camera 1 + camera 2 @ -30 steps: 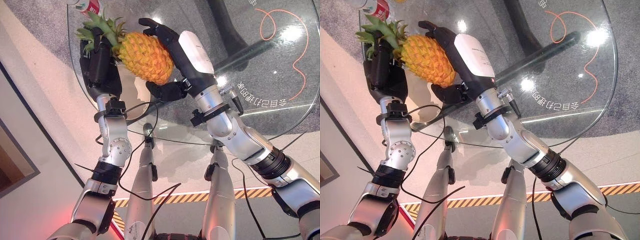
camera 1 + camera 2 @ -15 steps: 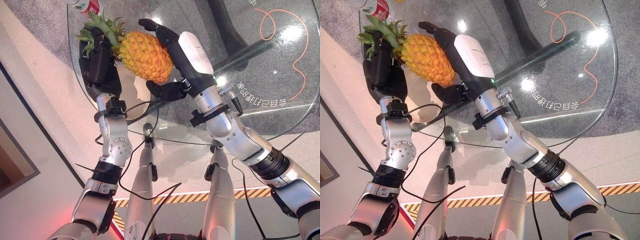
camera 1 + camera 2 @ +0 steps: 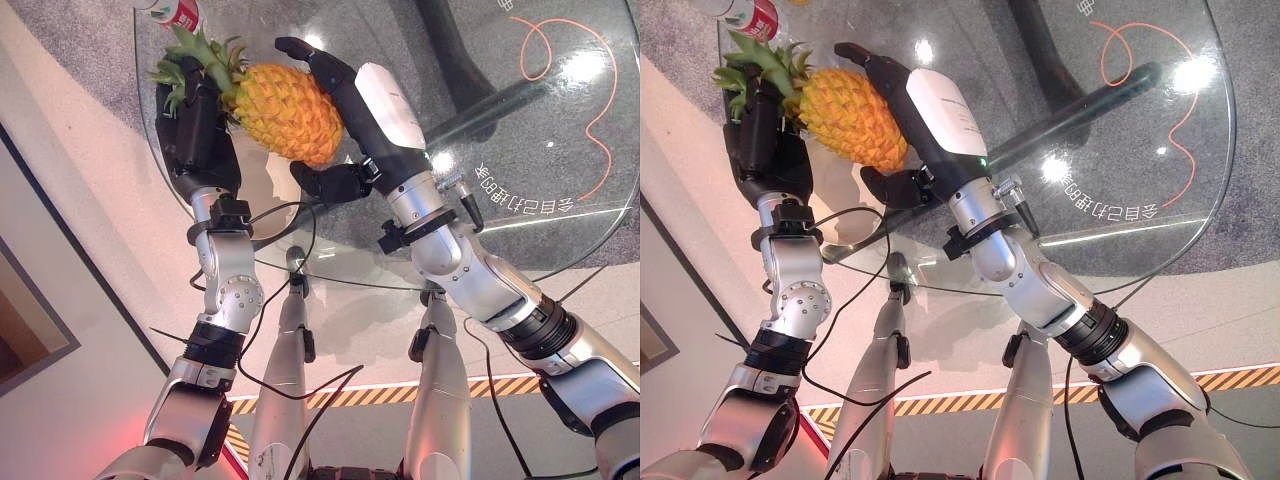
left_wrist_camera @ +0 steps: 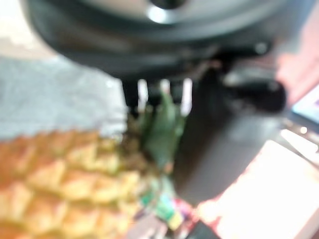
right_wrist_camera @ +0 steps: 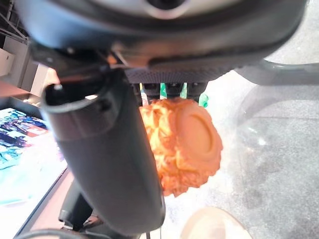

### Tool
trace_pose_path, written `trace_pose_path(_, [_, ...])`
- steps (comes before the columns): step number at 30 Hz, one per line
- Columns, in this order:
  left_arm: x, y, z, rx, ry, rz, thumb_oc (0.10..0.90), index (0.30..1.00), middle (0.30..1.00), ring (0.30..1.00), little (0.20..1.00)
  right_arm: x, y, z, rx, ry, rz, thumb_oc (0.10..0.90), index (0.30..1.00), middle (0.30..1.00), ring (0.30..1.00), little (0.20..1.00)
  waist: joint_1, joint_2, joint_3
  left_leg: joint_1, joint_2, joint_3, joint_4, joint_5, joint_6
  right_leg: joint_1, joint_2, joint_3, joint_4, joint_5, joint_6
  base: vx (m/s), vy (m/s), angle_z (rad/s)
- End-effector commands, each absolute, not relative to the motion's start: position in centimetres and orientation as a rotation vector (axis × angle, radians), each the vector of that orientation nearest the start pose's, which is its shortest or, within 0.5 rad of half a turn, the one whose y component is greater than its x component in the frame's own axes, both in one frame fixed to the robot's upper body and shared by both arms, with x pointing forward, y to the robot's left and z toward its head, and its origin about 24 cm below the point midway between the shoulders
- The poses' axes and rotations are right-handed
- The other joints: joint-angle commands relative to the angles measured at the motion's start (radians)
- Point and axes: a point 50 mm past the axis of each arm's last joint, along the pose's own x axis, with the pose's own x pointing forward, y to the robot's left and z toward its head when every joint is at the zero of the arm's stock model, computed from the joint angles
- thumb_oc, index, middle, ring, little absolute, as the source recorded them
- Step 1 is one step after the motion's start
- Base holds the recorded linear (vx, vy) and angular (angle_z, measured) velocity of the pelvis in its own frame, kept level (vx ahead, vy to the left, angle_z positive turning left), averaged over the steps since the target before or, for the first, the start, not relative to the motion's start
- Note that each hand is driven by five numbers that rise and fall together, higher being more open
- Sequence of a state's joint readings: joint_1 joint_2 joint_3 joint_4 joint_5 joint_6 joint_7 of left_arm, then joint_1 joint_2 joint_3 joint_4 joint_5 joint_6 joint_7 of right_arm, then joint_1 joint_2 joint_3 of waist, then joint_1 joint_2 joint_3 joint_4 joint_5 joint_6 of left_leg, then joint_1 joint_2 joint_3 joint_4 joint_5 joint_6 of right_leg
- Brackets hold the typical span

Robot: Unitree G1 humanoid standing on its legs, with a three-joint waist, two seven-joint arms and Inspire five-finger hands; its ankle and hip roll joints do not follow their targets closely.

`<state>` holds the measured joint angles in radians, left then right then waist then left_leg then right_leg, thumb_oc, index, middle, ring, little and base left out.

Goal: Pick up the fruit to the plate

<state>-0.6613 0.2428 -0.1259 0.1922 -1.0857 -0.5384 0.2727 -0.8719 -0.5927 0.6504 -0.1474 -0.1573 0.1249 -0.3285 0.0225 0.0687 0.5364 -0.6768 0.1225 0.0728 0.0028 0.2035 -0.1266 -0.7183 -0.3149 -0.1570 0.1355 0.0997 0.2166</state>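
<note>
Bright overhead light falls on the glass surface [image 3: 560, 130] before me, throwing hard white glare spots on its far right part and near its middle, and a soft shadow lies beneath the pineapple [image 3: 285, 112] on its left. A reddish glow tints the white panel at the near left. My left wrist view is badly out of focus, with the pineapple [image 4: 65, 184] a smeared orange mass and a washed-out patch beside it, while my right wrist view holds the fruit's base [image 5: 187, 144] fairly sharp and my own thumb [image 5: 109, 159] close-up, dark and soft.
</note>
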Motion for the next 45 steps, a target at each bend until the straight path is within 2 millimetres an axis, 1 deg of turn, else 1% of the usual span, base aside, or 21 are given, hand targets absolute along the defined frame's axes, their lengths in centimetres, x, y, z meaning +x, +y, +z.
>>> trace_pose_path(1, [31.3,16.6,27.1,-0.914,-0.994,-0.079,0.100,0.300,0.300,0.300,0.200,26.9,-6.1,30.9,-0.687,-1.231,0.123,0.800,0.900,0.900,0.900,0.900,0.020,-0.022,-0.016,0.015,0.006,-0.013,-0.001,-0.019,-0.010,0.017,-0.006,-0.053,-0.025,0.083,0.010,0.00,0.000,0.00])
trace_pose_path(6, [31.3,17.0,27.0,-0.879,-0.997,-0.029,0.100,0.300,0.300,0.300,0.200,26.8,-6.3,31.0,-0.684,-1.237,0.114,0.800,0.900,0.900,0.900,0.900,0.020,-0.022,-0.016,0.016,0.006,-0.013,-0.002,-0.020,-0.010,0.018,-0.005,-0.053,-0.024,0.081,0.010,0.00,0.000,0.00])
trace_pose_path(20, [31.5,18.0,26.8,-0.847,-0.999,0.079,0.100,0.300,0.300,0.300,0.200,26.6,-6.9,31.3,-0.656,-1.258,0.074,0.800,0.900,0.900,0.900,0.900,0.017,-0.024,-0.016,0.017,0.009,-0.012,-0.002,-0.022,-0.011,0.018,-0.005,-0.052,-0.023,0.077,0.011,0.00,0.000,0.00])
trace_pose_path(24, [31.6,18.5,26.6,-0.864,-0.998,0.123,0.100,0.300,0.300,0.300,0.200,26.6,-7.0,31.3,-0.657,-1.257,0.073,0.800,0.900,0.900,0.900,0.900,0.017,-0.025,-0.016,0.016,0.010,-0.012,-0.002,-0.023,-0.011,0.017,-0.005,-0.052,-0.020,0.076,0.011,0.00,0.000,0.00])
trace_pose_path(27, [31.5,18.9,26.3,-0.908,-0.993,0.189,0.100,0.300,0.300,0.300,0.200,26.6,-6.9,31.2,-0.656,-1.255,0.075,0.800,0.900,0.900,0.900,0.900,0.018,-0.027,-0.016,0.016,0.010,-0.013,-0.001,-0.022,-0.013,0.018,-0.005,-0.054,-0.020,0.074,0.011,0.00,0.000,0.00])
trace_pose_path(45, [31.0,19.9,26.8,-0.960,-1.041,0.338,0.100,0.300,0.300,0.300,0.200,26.6,-6.7,31.6,-0.649,-1.260,0.074,0.800,0.900,0.900,0.900,0.900,0.022,-0.027,-0.016,0.018,0.010,-0.012,-0.011,-0.015,-0.015,0.021,-0.006,-0.056,-0.023,0.074,0.010,0.00,0.000,0.00])
